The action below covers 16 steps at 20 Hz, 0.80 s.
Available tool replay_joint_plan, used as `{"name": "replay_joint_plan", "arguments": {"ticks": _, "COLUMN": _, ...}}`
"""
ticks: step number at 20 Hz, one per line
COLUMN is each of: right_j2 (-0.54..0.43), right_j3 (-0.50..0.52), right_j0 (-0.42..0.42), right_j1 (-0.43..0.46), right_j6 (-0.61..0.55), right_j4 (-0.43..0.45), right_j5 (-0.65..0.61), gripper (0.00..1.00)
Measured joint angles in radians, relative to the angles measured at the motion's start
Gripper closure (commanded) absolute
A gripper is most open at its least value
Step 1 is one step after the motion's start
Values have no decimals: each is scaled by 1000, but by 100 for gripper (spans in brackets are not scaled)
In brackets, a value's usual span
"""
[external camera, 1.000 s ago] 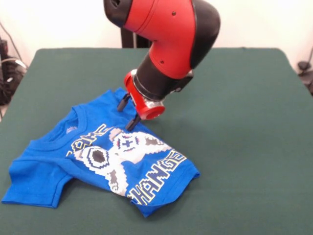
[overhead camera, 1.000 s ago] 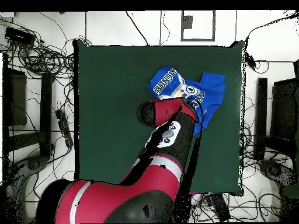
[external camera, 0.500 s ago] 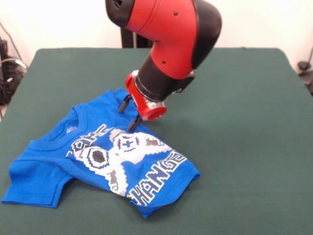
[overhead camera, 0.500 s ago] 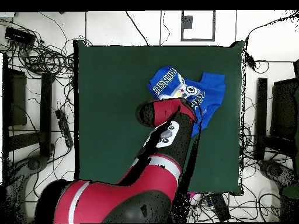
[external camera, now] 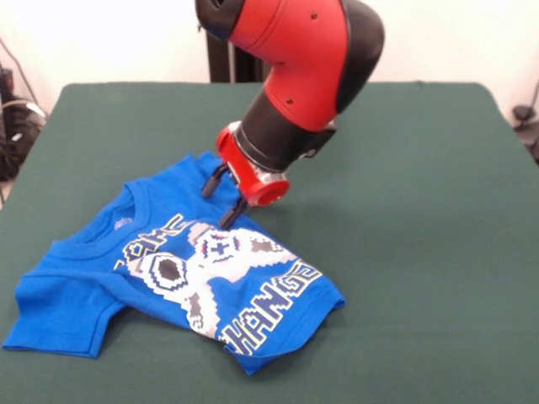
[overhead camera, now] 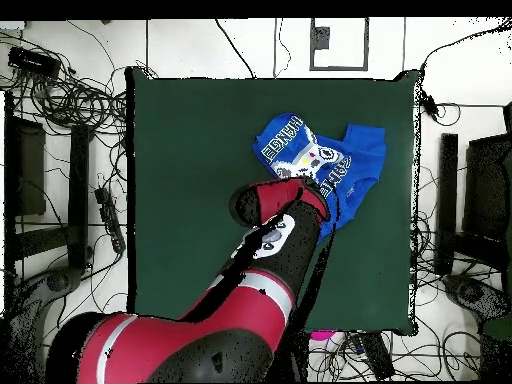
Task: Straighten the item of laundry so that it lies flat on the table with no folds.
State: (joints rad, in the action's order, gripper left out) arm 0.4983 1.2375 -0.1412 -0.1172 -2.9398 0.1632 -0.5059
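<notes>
The bright blue T-shirt point(external camera: 181, 269) lies rumpled on the dark green table point(external camera: 404, 210), left of centre in the front view, with its print and lettering up and its lower part folded. In the overhead view the T-shirt point(overhead camera: 330, 160) lies at the upper right of the table point(overhead camera: 200, 180). My gripper point(external camera: 219, 202) hangs open and empty just above the shirt's far edge, its two black fingers point(external camera: 227, 217) apart. In the overhead view the arm hides the gripper.
Cables and equipment lie around the table in the overhead view point(overhead camera: 70, 100). The red and black arm point(overhead camera: 270, 260) reaches across the table's lower middle.
The arm has shifted slightly toward the right of the front view. The gripper stays open over the same spot of the shirt. The shirt has not moved.
</notes>
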Motion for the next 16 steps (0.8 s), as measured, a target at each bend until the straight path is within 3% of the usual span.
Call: {"name": "replay_joint_plan", "arguments": {"ticks": 16, "right_j2": 3, "right_j3": 125, "right_j0": 9, "right_j1": -39, "right_j6": 0, "right_j4": -39, "right_j5": 173, "gripper": 0}}
